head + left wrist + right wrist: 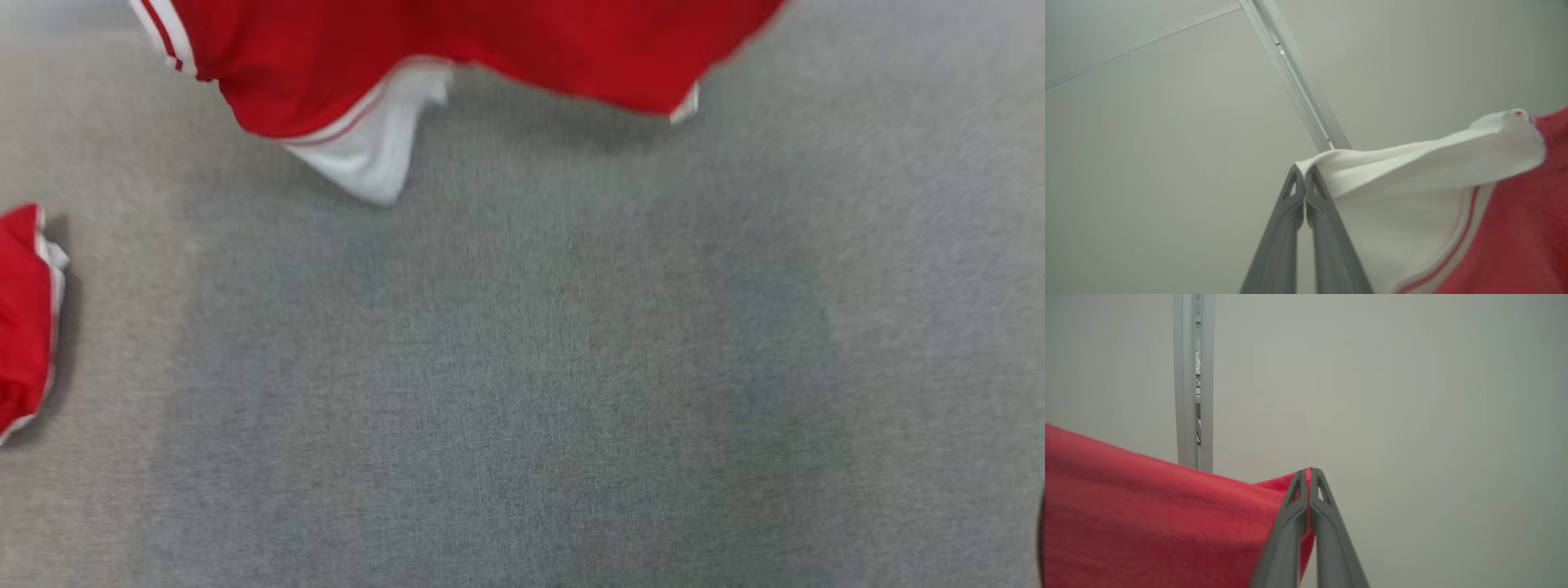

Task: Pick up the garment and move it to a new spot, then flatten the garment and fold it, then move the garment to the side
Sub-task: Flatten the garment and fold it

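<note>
The garment (457,49) is red with white panels and thin white stripes, and it hangs across the top of the head view above the grey table, a white flap drooping at its lower left. My left gripper (1304,168) is shut on a white corner of the garment (1412,179), which stretches off to the right in the left wrist view. In the right wrist view my right gripper (1310,470) is shut on a red edge of the garment (1147,514), and the cloth spreads to the left. Both grippers point up toward a pale wall.
A grey cloth-covered table (522,392) spreads under the hanging garment. Another red and white piece of cloth (24,318) lies at the table's left edge. A pale wall with a metal rail (1294,77) stands behind, and the rail (1193,379) also crosses the right wrist view.
</note>
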Robot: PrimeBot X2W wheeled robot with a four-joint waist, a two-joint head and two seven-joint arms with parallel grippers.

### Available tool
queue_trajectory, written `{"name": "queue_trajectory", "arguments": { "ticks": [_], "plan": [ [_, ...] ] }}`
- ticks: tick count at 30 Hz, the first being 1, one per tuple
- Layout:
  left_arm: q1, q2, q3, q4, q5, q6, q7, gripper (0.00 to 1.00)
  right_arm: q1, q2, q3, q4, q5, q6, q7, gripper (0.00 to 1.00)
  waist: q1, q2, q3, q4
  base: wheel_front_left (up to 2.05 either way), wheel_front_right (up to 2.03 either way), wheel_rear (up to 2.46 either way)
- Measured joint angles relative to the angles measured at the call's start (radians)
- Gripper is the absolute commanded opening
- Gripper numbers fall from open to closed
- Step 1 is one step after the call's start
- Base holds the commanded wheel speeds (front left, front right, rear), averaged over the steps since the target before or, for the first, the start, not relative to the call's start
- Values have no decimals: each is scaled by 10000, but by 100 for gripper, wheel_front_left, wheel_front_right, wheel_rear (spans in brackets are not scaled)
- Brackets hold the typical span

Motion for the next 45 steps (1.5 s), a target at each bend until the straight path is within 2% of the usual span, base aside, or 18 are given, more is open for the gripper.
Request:
{"name": "queue_trajectory", "arguments": {
  "ticks": [3, 5, 8, 11, 14, 16, 23, 30, 34, 37, 40, 45],
  "plan": [
    [-991, -27, -19, 1012, 529, 2, -378, 0, -871, 545, -316, 1045, -723, 2, -861, 0, 0, 0, 785, -74, 0, 0, 0],
    [-1742, -13, 113, 1116, 874, 19, -428, 0, -1629, 740, -761, 1476, -1221, 4, -1563, 0, 0, 0, 1259, -175, 0, 0, 0],
    [-2485, 10, 679, 86, 1371, 36, -468, 0, -2511, 901, -1597, 1824, -2086, 2, -2347, 0, 0, 0, 1934, -346, 0, 0, 0],
    [-2468, -299, 1266, -846, 1444, 36, -470, 0, -2789, 1009, -2249, 2011, -2863, 0, -2562, 0, 0, 0, 2562, -437, 0, 0, 0],
    [-1639, -514, 1150, -1275, 1450, 8, -466, 0, -2704, 1118, -2550, 2249, -3471, 2, -2610, 0, 1, 0, 3070, -394, 0, 0, 0],
    [-1023, -516, 965, -1570, 1070, 2, -458, 0, -2486, 1112, -2817, 2316, -3691, 0, -2625, 0, 1, 0, 3325, -289, 0, 0, 0],
    [1926, 324, 453, -3007, -380, 0, -460, 0, -555, 1147, -3212, 2171, -4010, 2, -2638, 0, 1, 0, 3478, 129, 0, 0, 0],
    [6737, 892, 851, -3975, -1962, 0, -458, 0, 2731, 1218, -2742, 1453, -2824, 2, -2650, 0, 0, 0, 2515, 159, 0, 0, 0],
    [9367, 936, 1214, -4744, -2038, 439, -458, 0, 4667, 1241, -2034, 955, -1423, 2, -2652, 0, 1, 0, 1786, 115, 0, 0, 0],
    [11039, 700, 1427, -5250, -2013, 838, -456, 0, 6091, 1135, -1325, 483, -234, 2, -2652, 0, 0, 0, 1209, 74, 0, 0, 0],
    [12432, 407, 1590, -5712, -1843, 1204, -456, 0, 7344, 734, -696, -276, 790, 4, -2652, 0, 0, 0, 608, 31, 0, 0, 0],
    [14066, -130, 1843, -6343, -1549, 1615, -458, 0, 9221, -54, -194, -1639, 1768, 2, -2652, 0, 0, 0, -360, -42, 0, 0, 0]
  ]
}}
